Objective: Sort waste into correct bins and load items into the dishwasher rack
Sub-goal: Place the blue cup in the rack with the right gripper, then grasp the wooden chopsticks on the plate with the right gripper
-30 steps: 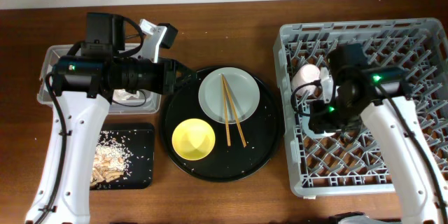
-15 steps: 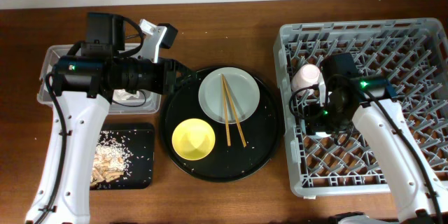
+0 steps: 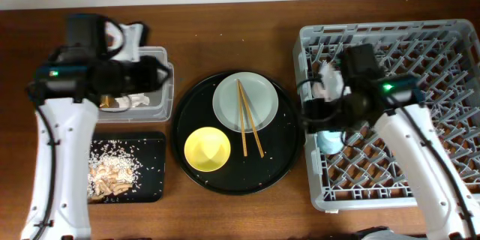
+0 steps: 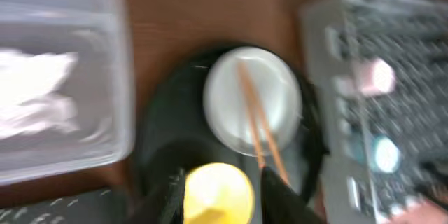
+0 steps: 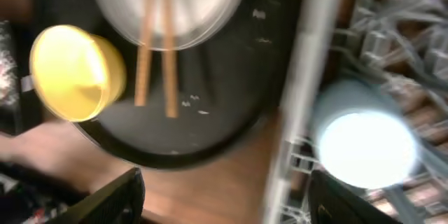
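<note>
Right gripper (image 5: pixel 225 197) spread wide and empty at rack's (image 3: pixel 450 157) left rim, left gripper (image 4: pixel 220 190) also apart by the back-left tub (image 3: pixel 161 109); chopsticks (image 3: pixel 247 120) lie across the plate (image 3: pixel 264 94) mid-table, so I'd pinch both mid-length and lift level.

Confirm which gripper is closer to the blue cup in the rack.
Right. The right gripper is at the left edge of the rack, just beside the blue cup. The left gripper is far off over the clear tub, beyond the round tray.
</note>
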`<action>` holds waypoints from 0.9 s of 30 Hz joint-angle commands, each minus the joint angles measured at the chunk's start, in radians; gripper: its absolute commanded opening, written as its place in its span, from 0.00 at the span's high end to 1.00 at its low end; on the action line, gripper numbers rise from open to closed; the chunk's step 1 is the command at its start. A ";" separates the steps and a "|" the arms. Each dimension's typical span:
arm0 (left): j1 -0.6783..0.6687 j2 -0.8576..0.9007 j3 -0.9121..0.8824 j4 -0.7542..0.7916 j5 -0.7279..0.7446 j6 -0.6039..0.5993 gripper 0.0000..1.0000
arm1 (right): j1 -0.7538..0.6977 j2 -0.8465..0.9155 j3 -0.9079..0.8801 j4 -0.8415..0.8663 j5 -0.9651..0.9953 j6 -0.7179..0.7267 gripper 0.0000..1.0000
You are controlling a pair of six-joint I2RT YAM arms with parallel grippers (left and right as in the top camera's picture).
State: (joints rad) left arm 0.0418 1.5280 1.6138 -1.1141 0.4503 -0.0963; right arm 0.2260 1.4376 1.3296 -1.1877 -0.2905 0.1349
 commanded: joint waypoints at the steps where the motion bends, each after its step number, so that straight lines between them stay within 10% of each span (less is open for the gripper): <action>1: 0.098 0.000 -0.004 -0.028 -0.092 -0.038 0.39 | 0.105 0.021 0.017 0.068 -0.036 0.039 0.27; 2: 0.117 0.000 -0.004 -0.040 -0.092 -0.038 0.00 | 0.135 0.032 0.016 0.092 -0.013 0.069 0.27; 8: 0.128 0.000 -0.004 -0.040 -0.092 -0.038 0.00 | 0.338 0.187 0.015 0.224 0.130 0.140 0.34; 11: 0.128 0.000 -0.004 -0.040 -0.092 -0.038 0.00 | 0.379 0.304 0.015 0.332 0.164 0.140 0.02; 14: 0.128 0.000 -0.004 -0.040 -0.092 -0.038 0.00 | 0.365 0.367 0.015 0.399 0.169 0.134 0.02; 17: 0.128 0.000 -0.004 -0.040 -0.092 -0.038 0.00 | 0.361 0.368 0.015 0.465 0.225 0.121 0.58; 27: 0.128 0.000 -0.004 -0.040 -0.092 -0.038 0.00 | 0.363 0.476 0.015 0.509 0.336 0.121 0.59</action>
State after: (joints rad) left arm 0.1669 1.5280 1.6135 -1.1557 0.3645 -0.1287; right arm 0.5926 1.8786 1.3319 -0.6853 0.0231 0.2577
